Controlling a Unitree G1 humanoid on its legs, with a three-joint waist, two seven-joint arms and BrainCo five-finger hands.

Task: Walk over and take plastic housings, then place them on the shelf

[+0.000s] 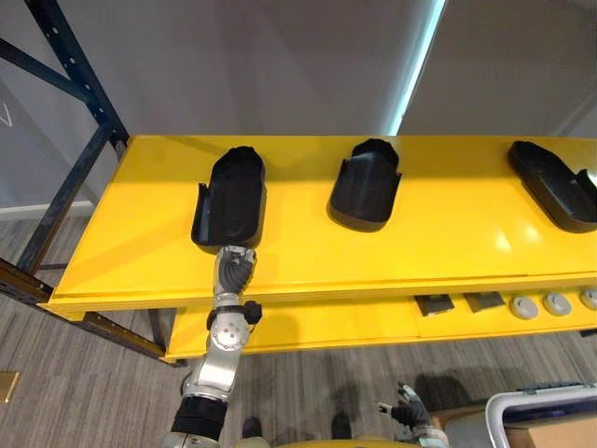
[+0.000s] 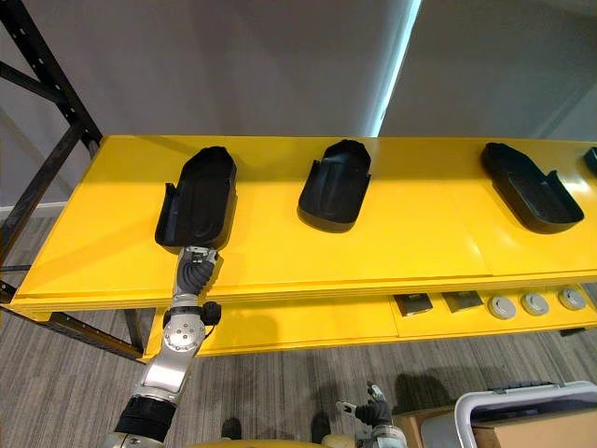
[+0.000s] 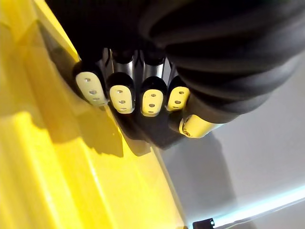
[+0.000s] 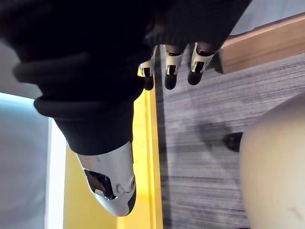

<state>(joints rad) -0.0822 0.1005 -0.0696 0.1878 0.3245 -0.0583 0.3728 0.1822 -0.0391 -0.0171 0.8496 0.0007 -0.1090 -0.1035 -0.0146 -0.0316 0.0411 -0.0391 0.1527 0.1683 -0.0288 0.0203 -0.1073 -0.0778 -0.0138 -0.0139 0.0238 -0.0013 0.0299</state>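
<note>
Three housings lie apart on the shelf (image 1: 448,252). The left hand (image 1: 233,269) meets the near end of the left housing (image 1: 231,196), at the shelf's left part. Its fingers (image 3: 121,98) bend against the shell, but I cannot tell if they grip it. The right hand (image 4: 172,59) hangs low before the shelf, fingers loose, empty. The housing looks light, stiff and smooth, likely slippery. Pinching a side wall or the near rim seems safest.
</note>
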